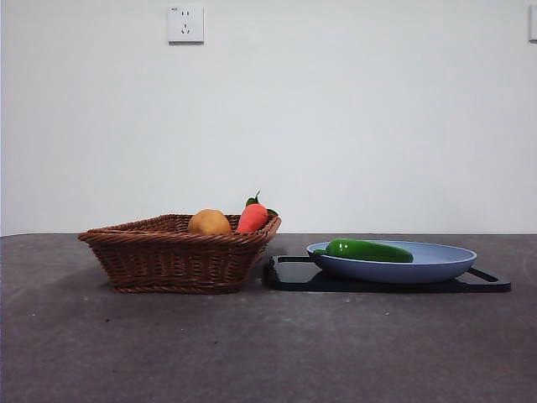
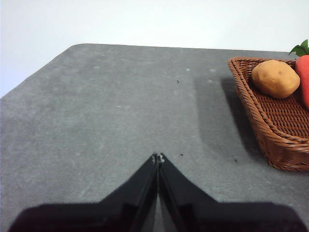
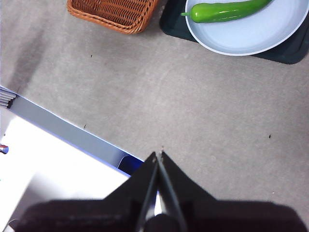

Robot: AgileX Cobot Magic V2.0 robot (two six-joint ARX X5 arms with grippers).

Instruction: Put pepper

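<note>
Both grippers hang clear of everything, left gripper (image 2: 158, 157) and right gripper (image 3: 159, 153) each with jaws pressed together over bare grey table (image 1: 252, 353). Pepper (image 1: 369, 250) lies in the blue plate (image 1: 436, 267), stem toward the basket (image 1: 180, 256). Plate rests on a black tray (image 1: 289, 275) just beside the basket, which holds a potato (image 1: 209, 222) and carrot (image 1: 252, 217). A white wall (image 1: 336, 117) runs behind.

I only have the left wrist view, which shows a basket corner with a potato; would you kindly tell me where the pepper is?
Observer: The pepper lies in a blue plate beside the basket.
Operator: Thank you; is the plate straight on the table?
Observer: No, it sits on a black tray.
Operator: And the right claw?
Observer: The right claw is shut, away from the plate, holding nothing.
</note>
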